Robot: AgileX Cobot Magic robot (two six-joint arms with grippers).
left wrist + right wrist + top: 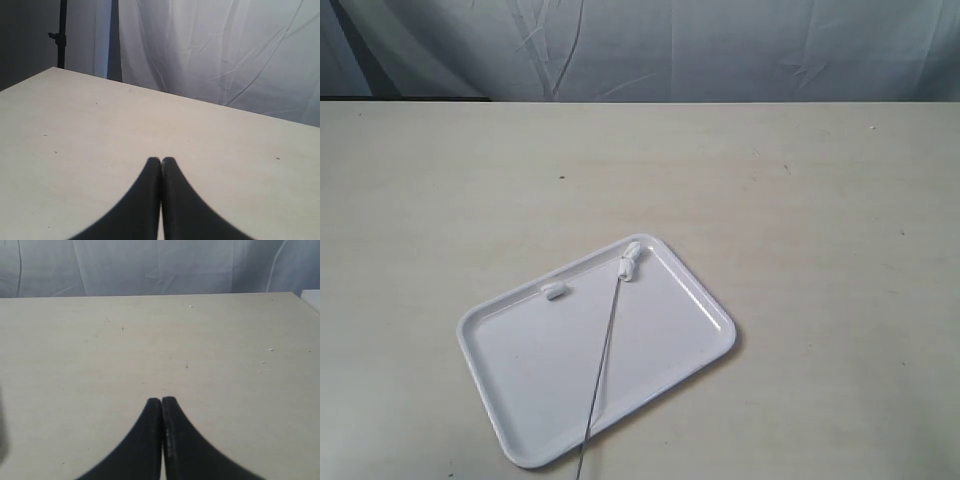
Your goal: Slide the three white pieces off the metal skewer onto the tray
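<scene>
Flat white rectangular tray (670, 345) on the pale table (820, 200), thin grey metal skewer (606, 350) lying diagonally across it, near tip past the rim. Two small white rounded chunks (629, 266) at its far end by the tray's far corner, third chunk (555, 292) loose near the tray's far-left rim. Left gripper (161, 161) and right gripper (161, 401) both pinched closed, empty
</scene>
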